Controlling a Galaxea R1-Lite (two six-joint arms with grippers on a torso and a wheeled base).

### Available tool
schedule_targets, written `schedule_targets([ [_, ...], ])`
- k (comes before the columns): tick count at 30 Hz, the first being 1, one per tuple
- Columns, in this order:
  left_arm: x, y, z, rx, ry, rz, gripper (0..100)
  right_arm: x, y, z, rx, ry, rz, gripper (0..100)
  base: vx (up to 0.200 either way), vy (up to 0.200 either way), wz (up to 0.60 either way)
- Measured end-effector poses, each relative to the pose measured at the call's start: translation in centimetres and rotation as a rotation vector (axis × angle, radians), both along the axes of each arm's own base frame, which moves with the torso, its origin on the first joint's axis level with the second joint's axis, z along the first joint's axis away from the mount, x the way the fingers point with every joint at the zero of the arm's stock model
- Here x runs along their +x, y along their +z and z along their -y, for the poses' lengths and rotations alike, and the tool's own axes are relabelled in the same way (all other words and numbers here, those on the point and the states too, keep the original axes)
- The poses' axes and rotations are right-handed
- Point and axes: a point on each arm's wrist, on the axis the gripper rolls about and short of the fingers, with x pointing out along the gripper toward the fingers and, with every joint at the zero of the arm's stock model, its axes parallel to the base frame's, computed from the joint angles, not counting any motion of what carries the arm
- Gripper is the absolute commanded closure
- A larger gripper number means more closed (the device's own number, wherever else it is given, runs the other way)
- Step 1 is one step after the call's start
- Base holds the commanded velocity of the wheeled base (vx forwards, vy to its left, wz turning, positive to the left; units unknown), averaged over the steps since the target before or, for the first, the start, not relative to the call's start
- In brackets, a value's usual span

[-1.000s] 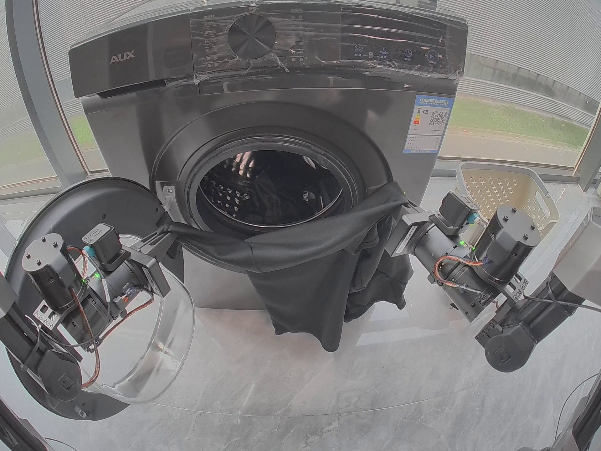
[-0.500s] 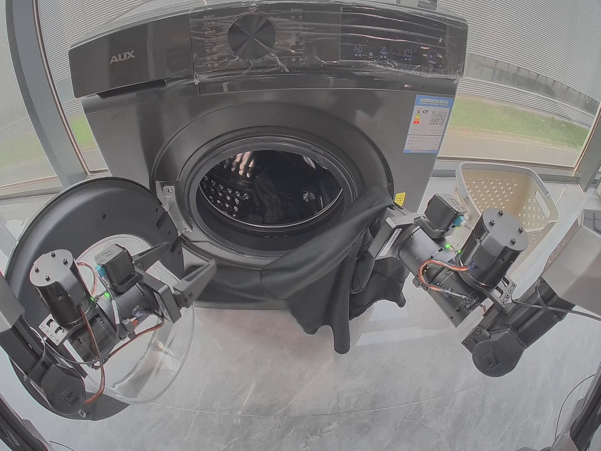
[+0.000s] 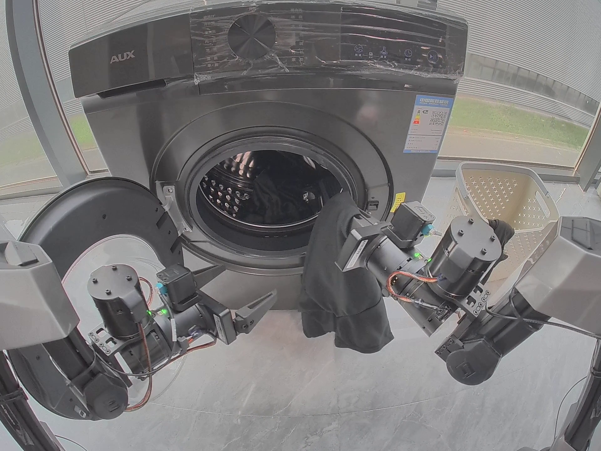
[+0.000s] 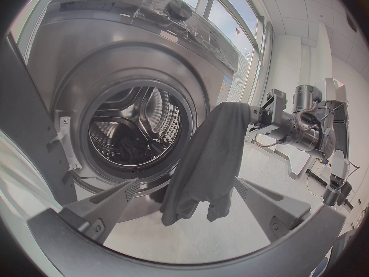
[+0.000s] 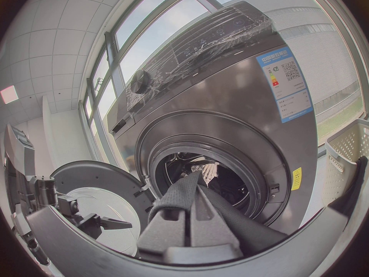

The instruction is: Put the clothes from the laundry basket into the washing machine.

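Black cloth [image 3: 338,270] hangs from our right claw [image 3: 348,233], which is pressed together on its top fold. The pinch sits at about four o'clock on the rim of the washer [image 3: 250,101] mouth. From there the cloth drops down the front panel, outside the drum [image 3: 269,186], and its lower hem dangles above the floor. In the right wrist view the fabric wraps over both fingers [image 5: 169,227], whose tips point into the opening.

Our left claw [image 3: 249,281] is spread wide and grips nothing. It sits low, at roughly seven o'clock from the mouth, in front of the washer's lower panel and apart from the cloth.

Inside the drum we see another dark garment [image 4: 130,151] lying at the bottom. The door [image 3: 94,220] is swung fully open at nine o'clock. The basket [image 3: 501,195] stands on the floor at three o'clock from the washer, behind our right arm, with a dark piece [image 3: 501,230] draped over its near rim.
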Motion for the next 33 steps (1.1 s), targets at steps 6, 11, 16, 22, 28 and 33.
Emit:
schedule_targets([
  [6,1.4,-1.0,1.4,-0.007,-0.026,-0.013,0,-0.3,0.1,-0.8,0.002,0.025,0.004,100,0.0,0.0,0.0],
  [11,2.1,-1.8,2.5,-0.004,-0.046,-0.025,0,-0.4,0.1,-1.1,-0.003,0.035,-0.001,100,0.0,0.0,0.0],
  [16,2.4,-2.8,3.0,0.014,-0.051,-0.042,0,-0.9,0.6,-2.1,0.009,0.062,0.012,100,0.0,0.0,0.0],
  [22,2.8,-3.8,3.1,0.028,-0.044,-0.062,0,-1.5,0.7,-2.8,0.007,0.088,0.01,100,0.0,0.0,0.0],
  [28,3.7,-4.7,3.5,0.028,-0.042,-0.074,0,-2.1,0.9,-3.5,0.013,0.11,0.016,100,0.0,0.0,0.0],
  [33,4.6,-5.7,4.1,0.03,-0.041,-0.082,0,-2.8,1.1,-4.0,0.013,0.128,0.019,100,0.0,0.0,0.0],
])
